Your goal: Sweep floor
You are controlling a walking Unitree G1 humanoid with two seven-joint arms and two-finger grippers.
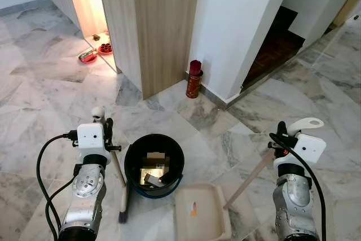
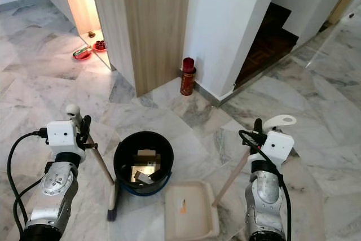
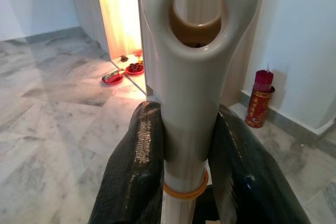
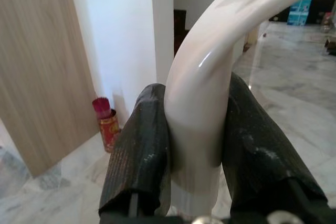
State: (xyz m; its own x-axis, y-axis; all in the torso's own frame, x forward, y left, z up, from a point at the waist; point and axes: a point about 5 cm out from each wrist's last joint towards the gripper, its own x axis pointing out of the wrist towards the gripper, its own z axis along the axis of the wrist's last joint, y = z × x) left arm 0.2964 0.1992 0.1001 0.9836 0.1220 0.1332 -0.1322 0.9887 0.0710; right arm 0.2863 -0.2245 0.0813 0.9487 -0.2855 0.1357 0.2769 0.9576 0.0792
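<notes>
My left gripper [image 1: 105,129] is shut on the cream top of a broom handle [image 3: 195,77], which has a hanging hole at its end. The broom stick [image 1: 118,166] slants down to the dark brush [image 1: 123,214] on the marble floor, left of a black bucket [image 1: 154,136] holding scraps. My right gripper [image 4: 194,124] is shut on the curved white dustpan handle [image 1: 305,123]. Its stick [image 1: 248,179] runs down to the cream dustpan [image 1: 207,223], which lies flat just right of the bucket with a small orange scrap [image 1: 193,209] in it.
A wooden cabinet [image 1: 161,26] and a white wall corner [image 1: 237,26] stand ahead, with a red canister [image 1: 194,79] on the floor between them. Red dishes [image 1: 97,52] lie in a lit niche at the far left. A dark stairway [image 1: 276,49] opens at the right.
</notes>
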